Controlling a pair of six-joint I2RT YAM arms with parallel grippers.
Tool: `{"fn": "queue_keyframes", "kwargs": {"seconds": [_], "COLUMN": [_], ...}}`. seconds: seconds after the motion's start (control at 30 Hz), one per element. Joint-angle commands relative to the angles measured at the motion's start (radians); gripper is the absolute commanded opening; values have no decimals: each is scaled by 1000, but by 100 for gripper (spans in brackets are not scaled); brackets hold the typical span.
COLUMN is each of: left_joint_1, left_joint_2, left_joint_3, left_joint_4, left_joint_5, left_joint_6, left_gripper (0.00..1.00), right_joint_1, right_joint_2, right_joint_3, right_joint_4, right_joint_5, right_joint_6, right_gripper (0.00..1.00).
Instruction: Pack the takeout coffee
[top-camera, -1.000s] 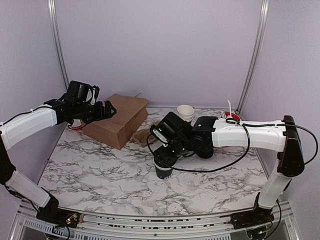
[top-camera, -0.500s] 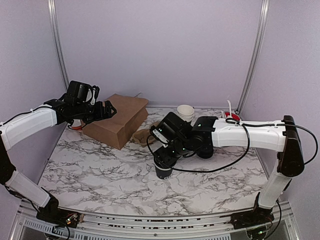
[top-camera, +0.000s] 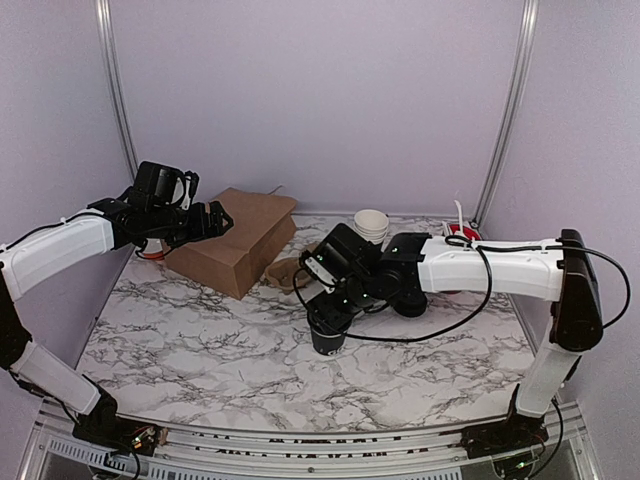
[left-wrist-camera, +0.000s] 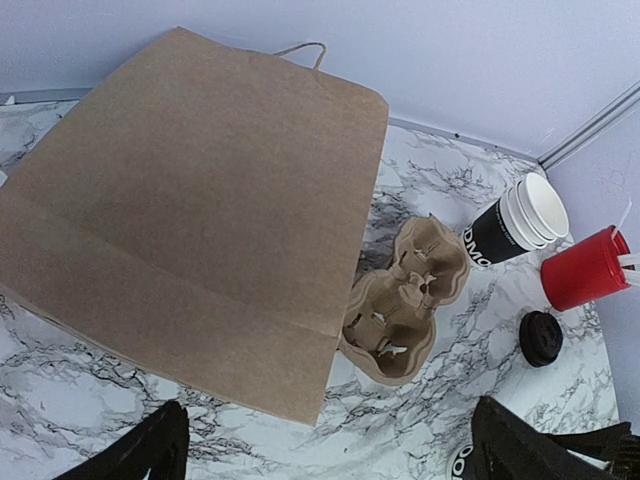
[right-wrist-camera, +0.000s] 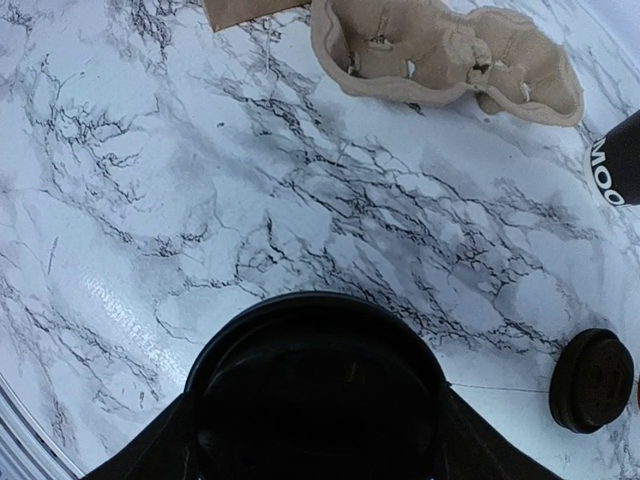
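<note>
free: near table (top-camera: 200, 350) | blocked: paper bag (top-camera: 235, 245), cup carrier (left-wrist-camera: 405, 300), cup stack (top-camera: 372, 225)

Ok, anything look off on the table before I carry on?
The paper bag lies flat on the table, not standing open for packing. The cardboard carrier sits empty beside it. The takeout coffee is upright, lidded; no spill shows.

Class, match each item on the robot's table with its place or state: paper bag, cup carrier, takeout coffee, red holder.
Column 1
1. paper bag
2. cup carrier
3. takeout coffee
4. red holder

Column 2
A. between the fingers of the right end effector
B. standing at the far right
C. lying flat at the far left
D. empty, beside the bag

Pairs: 1-C, 2-D, 3-A, 4-B
</note>
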Motion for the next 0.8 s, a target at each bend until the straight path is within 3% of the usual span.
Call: {"fn": "queue_keyframes", "kwargs": {"seconds": [0.0,0.23,0.47,0.77], "left_joint_1": [5,-19,-167,-323], "left_joint_2": [10,18,13,-17], "left_joint_3": [-8,-8,5,-102], "left_joint_4": [23,28,27,77], "left_joint_5": [16,47,18,-67], "left_joint_6": [0,-23,-99,-221], "left_gripper": [99,99,99,99], "right_joint_1": [-8,-14,-29,-29], "right_joint_2": [28,3,-19,-59], "right_joint_3": [-15,-42,-77,-83], "right_joint_4": [-3,3,22,40], "right_joint_5": [-33,-31,-48,-35], "right_joint_6": [3,17,23,20], "right_gripper": [73,75,77,85]}}
